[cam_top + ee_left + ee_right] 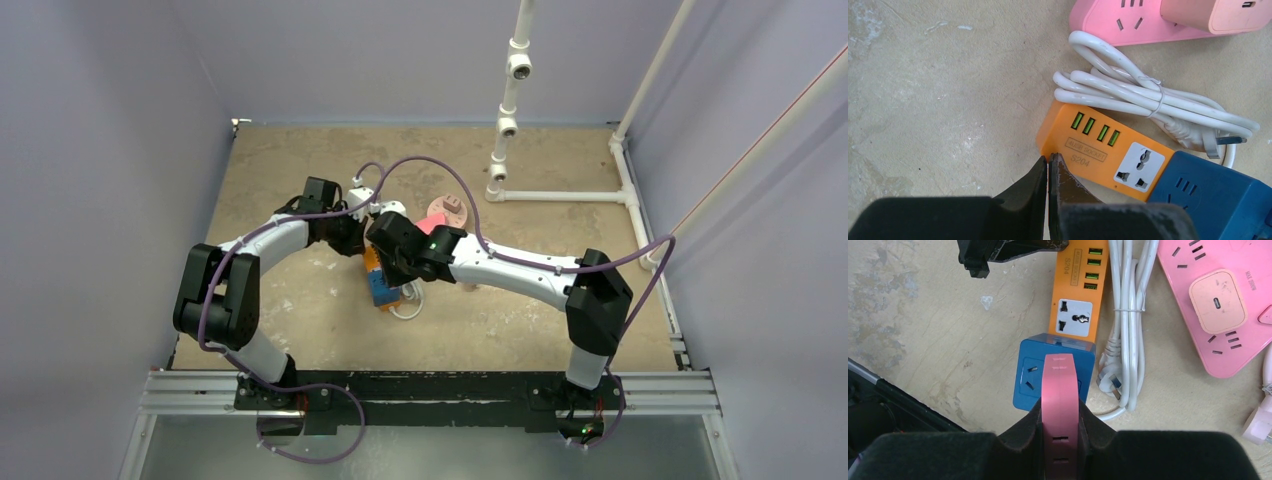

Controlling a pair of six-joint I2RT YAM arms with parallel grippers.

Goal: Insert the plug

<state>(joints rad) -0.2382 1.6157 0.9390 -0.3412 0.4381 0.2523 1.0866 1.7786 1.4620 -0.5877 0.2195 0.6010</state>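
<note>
Cord (pixel 1130 290) lies bundled between orange strip (pixel 1068 287) and pink strip (pixel 1193 265).

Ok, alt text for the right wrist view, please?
The right gripper is shut on a flat pink plastic plug, held over a blue socket cube at the end of an orange power strip. A bundled white cable lies beside it.

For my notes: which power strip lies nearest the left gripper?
The orange strip, beside the left gripper; the pink strip lies beyond the white cable.
</note>
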